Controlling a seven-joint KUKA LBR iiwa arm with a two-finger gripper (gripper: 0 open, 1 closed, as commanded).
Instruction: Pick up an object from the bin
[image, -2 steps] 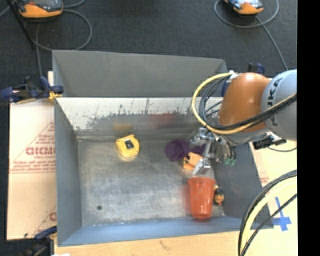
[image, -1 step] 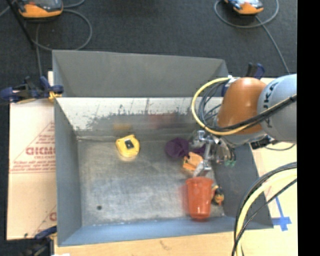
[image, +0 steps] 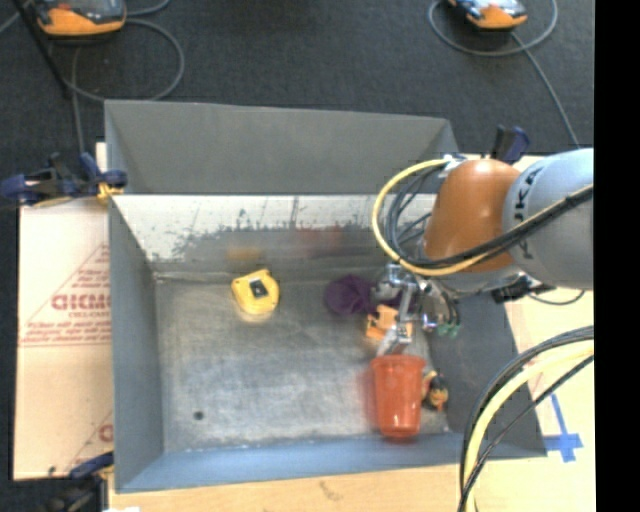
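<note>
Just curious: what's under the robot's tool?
A small orange thing lies under the tool, between a purple lump and an orange-red cup. The arm covers whatever lies right of it.

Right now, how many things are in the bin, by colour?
Yellow: 1, round case
Purple: 1, lump
Orange: 3, cup, small piece by the lump, small piece right of the cup
Total: 5

- We list one arm link (image: 565, 215): a pale grey, rounded casing with dark lettering (image: 528, 190) near its end.
- We list one orange cover (image: 470, 212) at the wrist, smooth, glossy and dome-shaped.
- We list cables (image: 392, 205), yellow and black, bundled and looped around the orange cover.
- We list one gripper (image: 398, 325), made of silver-grey metal parts under the cover.
</note>
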